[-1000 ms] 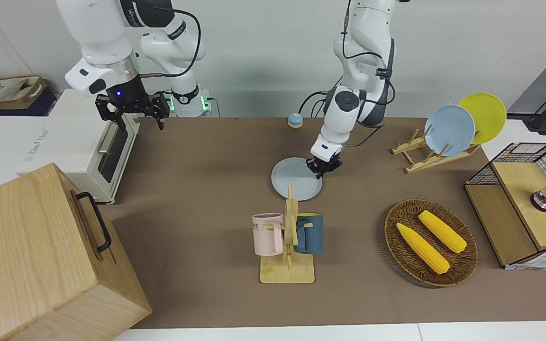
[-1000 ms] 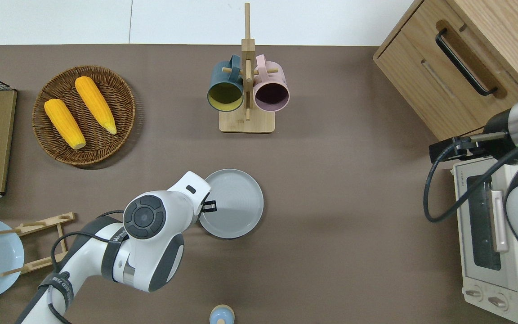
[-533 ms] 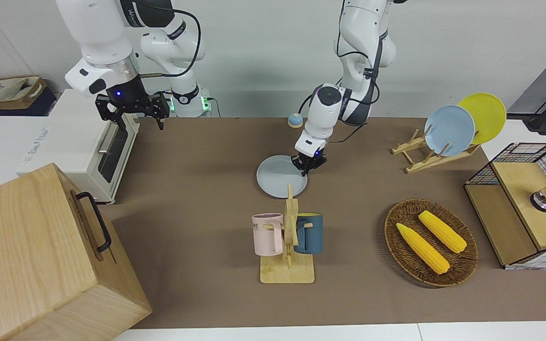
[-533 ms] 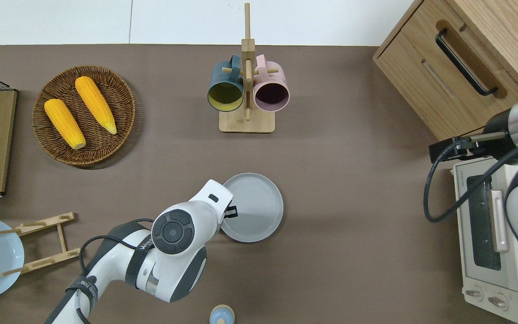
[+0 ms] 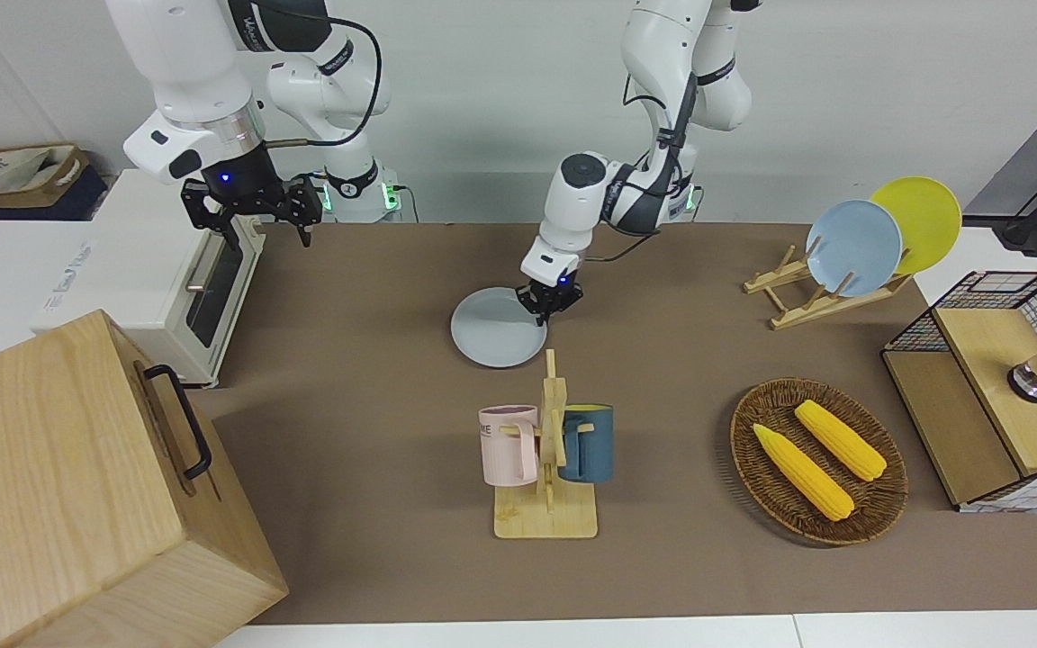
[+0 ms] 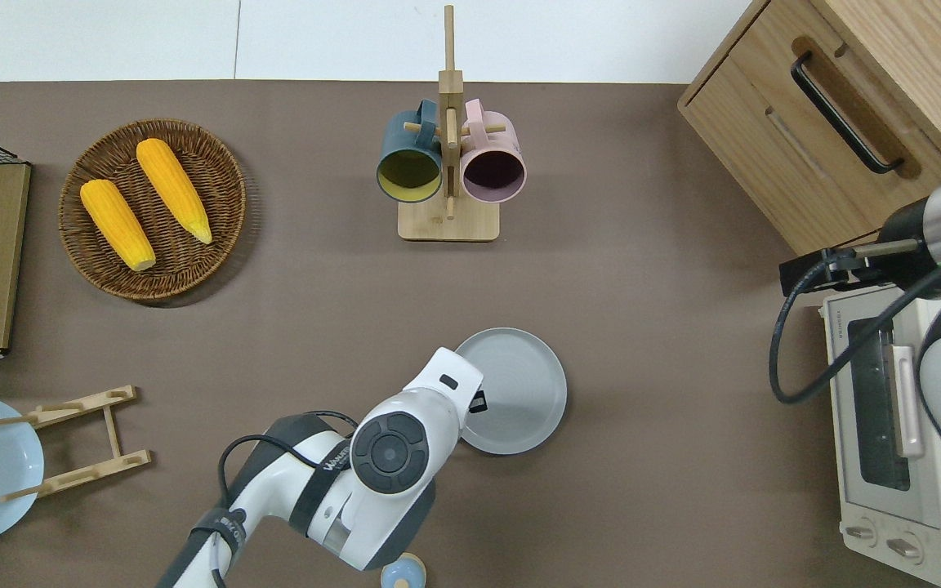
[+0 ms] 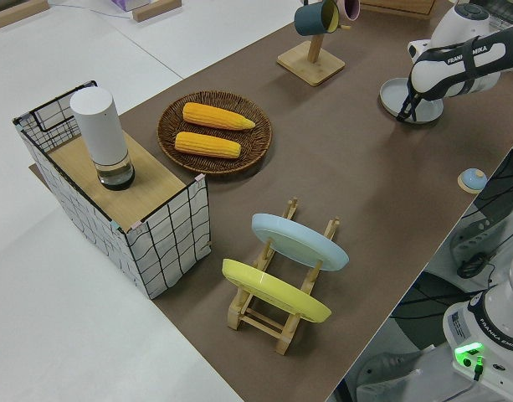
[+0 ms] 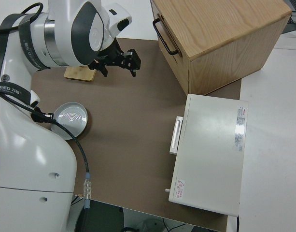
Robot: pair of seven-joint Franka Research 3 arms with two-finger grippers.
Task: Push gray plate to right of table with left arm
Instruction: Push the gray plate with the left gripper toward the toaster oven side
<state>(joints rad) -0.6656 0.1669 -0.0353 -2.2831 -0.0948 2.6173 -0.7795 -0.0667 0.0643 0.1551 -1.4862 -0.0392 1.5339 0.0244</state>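
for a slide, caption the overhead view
Left gripper at the gray plate's rim on the brown table.

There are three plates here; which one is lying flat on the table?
The gray plate, with the left arm's tool at its rim. The sky-blue plate and yellow plate stand on edge in the wooden rack.

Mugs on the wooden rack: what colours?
One pink mug and one dark teal mug with a yellow inside; the front view shows the outsides best, the overhead the yellow interior.

Gray plate (image 6: 511,390) pushed by left gripper (image 6: 477,401) toward right arm's end.
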